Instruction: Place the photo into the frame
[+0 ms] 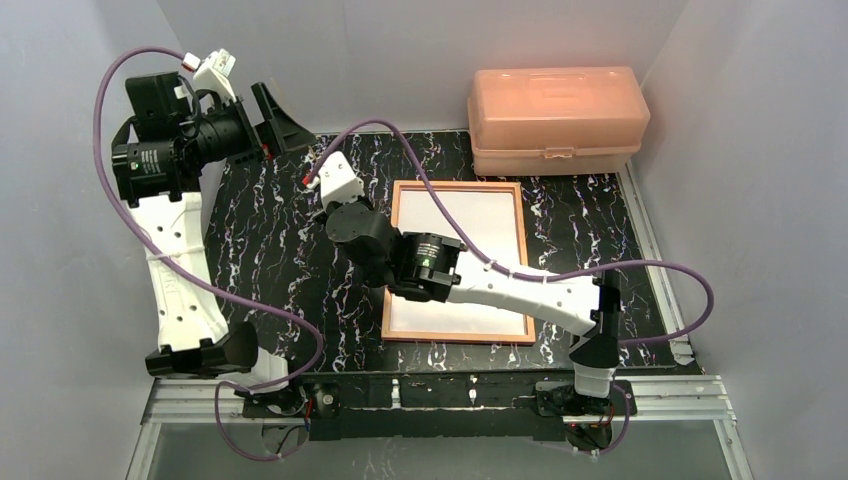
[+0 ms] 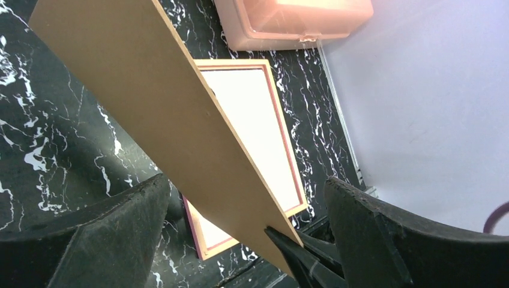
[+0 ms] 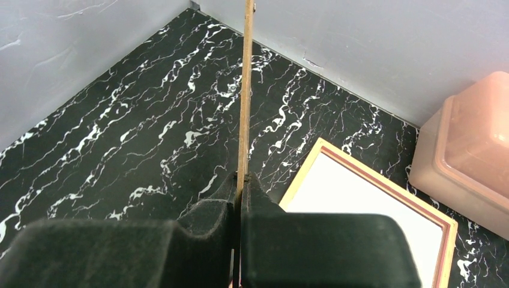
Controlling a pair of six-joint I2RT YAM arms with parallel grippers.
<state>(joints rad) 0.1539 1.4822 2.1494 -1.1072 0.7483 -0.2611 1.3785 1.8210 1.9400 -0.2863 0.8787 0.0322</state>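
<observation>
The frame lies tan back up on the black marbled table. The photo lies inside it, white back up. Both also show in the left wrist view, frame and photo, and in the right wrist view, frame and photo. My right gripper is shut on the thin brown backing board, held on edge above the table left of the frame. My left gripper hangs open at the back left. The board shows beyond its spread fingers, with the right gripper's fingertips clamped on the board's corner.
A peach plastic box stands at the back right, close to the frame's far edge. Grey walls close in the table at the back and on both sides. The right arm reaches across the near part of the frame.
</observation>
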